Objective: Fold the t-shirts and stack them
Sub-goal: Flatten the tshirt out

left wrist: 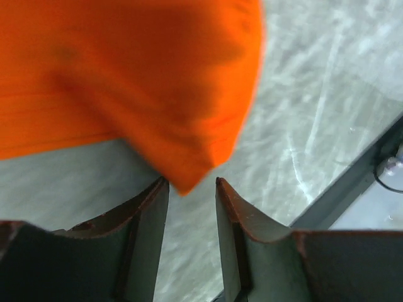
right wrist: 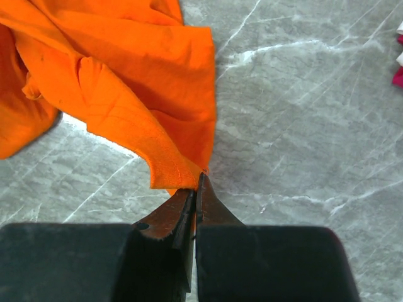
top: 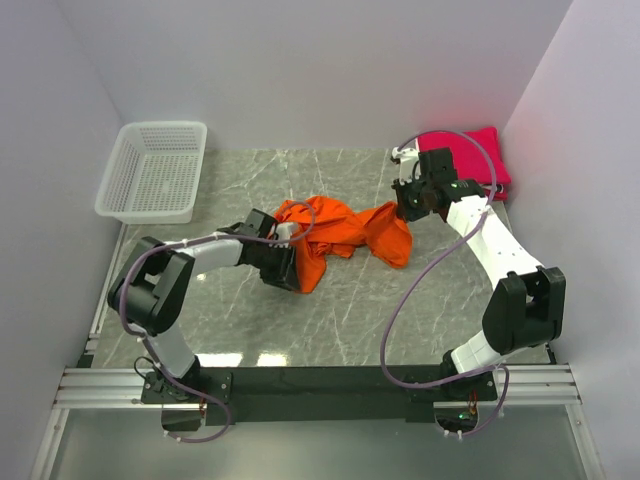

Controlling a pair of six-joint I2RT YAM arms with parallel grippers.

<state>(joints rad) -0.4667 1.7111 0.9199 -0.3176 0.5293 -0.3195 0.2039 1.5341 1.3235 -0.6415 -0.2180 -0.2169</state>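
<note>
1. At the far left we see a white mesh basket (top: 152, 172) in the back corner of the grey marbled table (top: 350, 310), well apart from any cloth.
2. The left gripper (left wrist: 192, 184) sits at the left edge of the orange t-shirt (top: 335, 232). Its fingers (left wrist: 154, 207) stand apart with a clear gap. A pointed corner of the orange cloth hangs right at the mouth, between the tips, and we see nothing pinching it.
3. The orange t-shirt lies crumpled and unfolded in the middle of the table, bunched into ridges, and spans the space between the two arms.
4. The right gripper (right wrist: 196, 187) is at the shirt's right end. Its jaws are pressed together with no gap, and the stitched hem of the orange cloth is caught between the tips.
5. At the far right, the crimson-pink t-shirts (top: 470, 158) lie as a flat folded stack in the back corner against the wall, just behind the right gripper and apart from the orange one.
</note>
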